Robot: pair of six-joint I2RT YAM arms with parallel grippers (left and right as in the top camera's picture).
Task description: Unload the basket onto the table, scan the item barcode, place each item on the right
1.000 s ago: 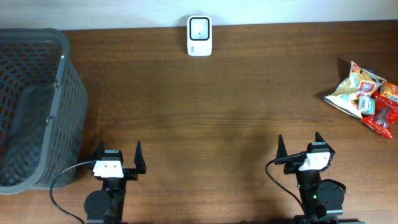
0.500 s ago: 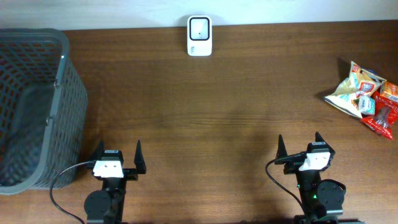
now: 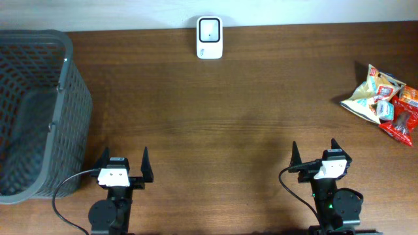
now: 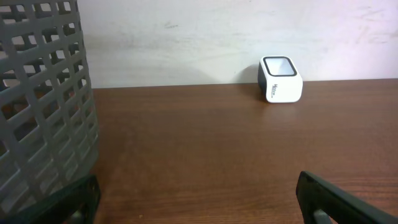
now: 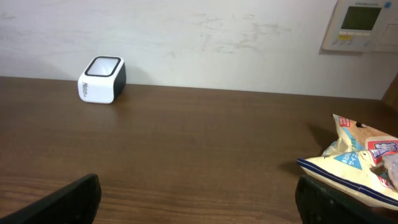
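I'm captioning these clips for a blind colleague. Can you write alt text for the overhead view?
Two arms wait at the near edge of a brown table, left gripper and right gripper both open and empty. A white scanner sits at the far edge, a grey basket on the left, snack packets far right.

white scanner (image 5: 102, 79), snack bag (image 5: 360, 163), wooden table (image 5: 199, 149)

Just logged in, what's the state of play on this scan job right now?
Nothing is being handled yet. The left gripper and right gripper both sit open and empty at the near edge of the table. The pile of snack packets lies untouched at the far right, nearer the right arm. The white barcode scanner stands at the back edge by the wall, and a grey mesh basket sits on the left.
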